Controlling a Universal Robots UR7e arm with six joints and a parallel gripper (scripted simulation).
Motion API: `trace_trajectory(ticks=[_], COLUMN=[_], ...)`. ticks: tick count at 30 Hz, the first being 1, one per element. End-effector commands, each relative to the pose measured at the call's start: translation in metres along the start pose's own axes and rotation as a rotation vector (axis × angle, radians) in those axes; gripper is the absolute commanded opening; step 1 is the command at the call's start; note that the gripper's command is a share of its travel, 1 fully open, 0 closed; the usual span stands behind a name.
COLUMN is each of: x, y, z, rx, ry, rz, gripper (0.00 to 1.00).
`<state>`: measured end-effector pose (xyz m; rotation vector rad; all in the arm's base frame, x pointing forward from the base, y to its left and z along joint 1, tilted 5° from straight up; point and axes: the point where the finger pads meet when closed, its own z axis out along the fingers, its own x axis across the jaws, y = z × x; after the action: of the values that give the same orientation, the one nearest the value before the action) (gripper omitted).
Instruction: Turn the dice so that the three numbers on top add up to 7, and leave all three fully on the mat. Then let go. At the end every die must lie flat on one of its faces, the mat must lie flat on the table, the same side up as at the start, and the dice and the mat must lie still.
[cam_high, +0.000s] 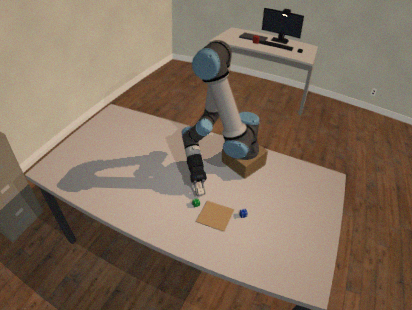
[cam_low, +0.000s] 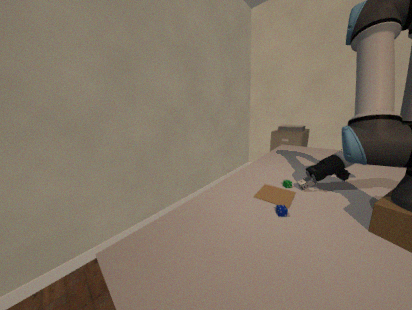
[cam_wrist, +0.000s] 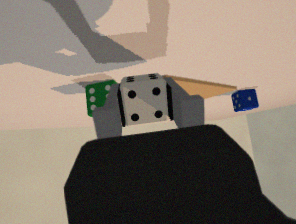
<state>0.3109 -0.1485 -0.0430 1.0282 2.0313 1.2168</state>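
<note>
My gripper (cam_high: 199, 190) points down at the table just behind the green die (cam_high: 196, 202). Its two fingers are shut on the white die (cam_wrist: 146, 102), which shows a four-pip face to the wrist camera. I cannot tell whether that die touches the table. The white die also shows in the exterior view (cam_low: 303, 185). The green die (cam_wrist: 100, 97) lies on the table just off the left edge of the brown mat (cam_high: 215, 215). The blue die (cam_high: 243, 213) lies on the table just off the mat's right edge. No die is on the mat.
The arm's base stands on a wooden block (cam_high: 245, 161) behind the mat. A grey cabinet (cam_high: 12, 200) stands off the table's left end. A desk with a monitor (cam_high: 282, 22) is far behind.
</note>
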Motion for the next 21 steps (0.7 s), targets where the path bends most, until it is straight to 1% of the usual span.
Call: trace_trajectory(ticks=[1,21], x=[-0.0002,-0.0002], y=[-0.0026,-0.0085], z=[0.0013,0.0045], rx=[0.000,0.000], ry=[0.000,0.000], rz=[0.000,0.000], gripper=[0.57,0.57])
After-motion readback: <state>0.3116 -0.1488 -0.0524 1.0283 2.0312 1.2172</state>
